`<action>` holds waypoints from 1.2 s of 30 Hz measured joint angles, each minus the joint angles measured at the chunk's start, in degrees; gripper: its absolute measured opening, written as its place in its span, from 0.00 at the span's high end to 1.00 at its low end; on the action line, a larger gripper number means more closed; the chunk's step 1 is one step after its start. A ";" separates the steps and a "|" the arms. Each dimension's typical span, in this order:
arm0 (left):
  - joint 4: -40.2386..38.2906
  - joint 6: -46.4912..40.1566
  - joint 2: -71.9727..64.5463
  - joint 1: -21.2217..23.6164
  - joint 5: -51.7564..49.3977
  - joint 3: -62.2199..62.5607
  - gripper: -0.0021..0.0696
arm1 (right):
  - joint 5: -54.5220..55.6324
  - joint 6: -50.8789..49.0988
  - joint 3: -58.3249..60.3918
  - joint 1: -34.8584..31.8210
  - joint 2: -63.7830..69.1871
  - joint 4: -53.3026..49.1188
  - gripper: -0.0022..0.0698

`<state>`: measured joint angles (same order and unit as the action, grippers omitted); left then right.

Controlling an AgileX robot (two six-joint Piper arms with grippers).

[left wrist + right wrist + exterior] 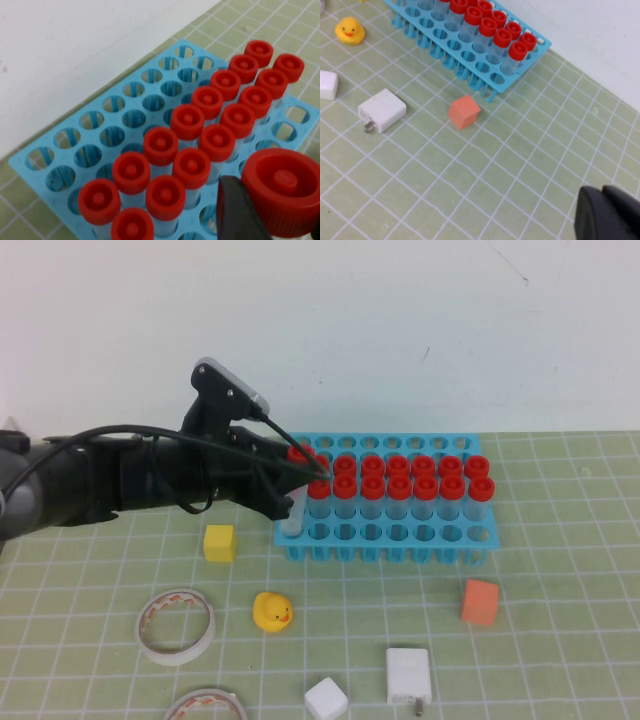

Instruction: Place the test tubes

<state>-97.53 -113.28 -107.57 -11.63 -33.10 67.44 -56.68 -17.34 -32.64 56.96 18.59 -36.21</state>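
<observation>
A blue test tube rack (385, 542) stands mid-table with two rows of red-capped tubes (400, 476) in it. My left gripper (312, 478) reaches over the rack's left end and is shut on a red-capped test tube (294, 510) held upright there, its lower end at the rack's front-left corner. In the left wrist view the held tube's big red cap (284, 192) sits against one dark finger (239, 212), above the rack (115, 107). My right gripper (606, 216) hangs shut over bare mat, well away from the rack (485, 75).
In front of the rack lie a yellow cube (219, 542), a rubber duck (271, 612), an orange cube (480, 601), a white charger (408, 675), a white cube (326, 700) and two tape rolls (176, 625). A white wall rises behind the rack.
</observation>
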 joint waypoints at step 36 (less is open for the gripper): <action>65.96 94.16 12.38 -9.02 31.69 0.21 0.60 | -0.28 -0.21 0.00 0.00 0.00 0.00 0.97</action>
<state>-31.56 -19.12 -95.19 -20.65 -1.41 67.65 -56.96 -17.55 -32.64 56.96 18.59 -36.21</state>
